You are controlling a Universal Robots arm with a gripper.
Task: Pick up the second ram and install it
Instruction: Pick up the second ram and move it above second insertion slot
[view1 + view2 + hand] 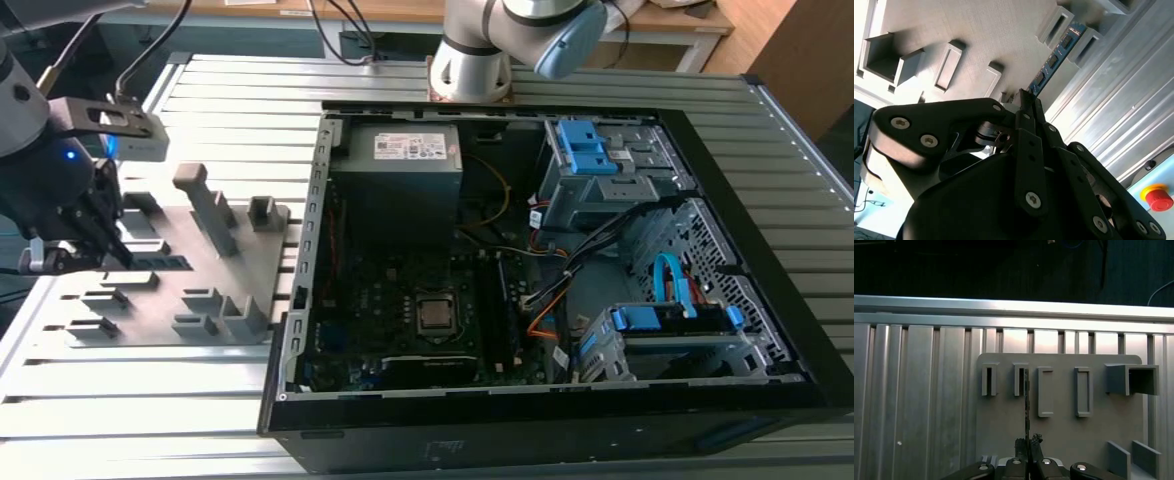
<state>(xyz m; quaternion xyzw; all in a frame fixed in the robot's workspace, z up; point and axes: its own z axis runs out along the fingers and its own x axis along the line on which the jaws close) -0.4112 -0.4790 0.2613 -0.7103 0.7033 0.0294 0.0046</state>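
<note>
The second ram (163, 263) is a blue module held on edge above the grey fixture plate (200, 335) at the exterior view's left. In the first wrist view the ram (1027, 405) appears as a thin dark line running from a slot block to my gripper (1027, 444). The second wrist view shows its chips (1055, 57) and my gripper (1026, 99) shut on its near end. The far end hangs free above the fixture blocks. In the exterior view my gripper (74, 258) is low over the plate's left side.
An open computer case (307, 300) lies to the right of the fixture, with its motherboard's black slot rails (501, 300) beside the processor socket (434, 313). Raised grey blocks (211, 205) stand on the plate. The arm's base (470, 62) is behind the case. A red stop button (1159, 196) sits nearby.
</note>
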